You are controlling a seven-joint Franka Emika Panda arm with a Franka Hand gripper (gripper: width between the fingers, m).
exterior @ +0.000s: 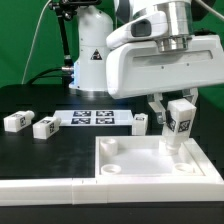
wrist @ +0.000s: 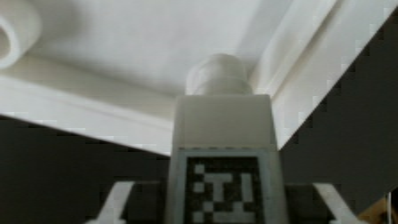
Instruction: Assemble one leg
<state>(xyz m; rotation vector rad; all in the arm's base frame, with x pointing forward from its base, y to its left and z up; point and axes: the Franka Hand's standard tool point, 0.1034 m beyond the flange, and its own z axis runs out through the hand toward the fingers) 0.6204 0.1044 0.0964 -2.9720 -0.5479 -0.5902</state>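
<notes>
My gripper is shut on a leg, a small white block with a black-and-white tag. It holds the leg tilted over the far right corner of the large white panel with round corner sockets. In the wrist view the leg runs out from between my gripper, and its rounded tip is close to the panel's raised rim. A light finger shows on each side of the leg. Whether the tip touches the panel I cannot tell.
Three more legs lie on the black table: two at the exterior view's left, one by the panel's far edge. The marker board lies behind the panel. The arm's white base stands at the back.
</notes>
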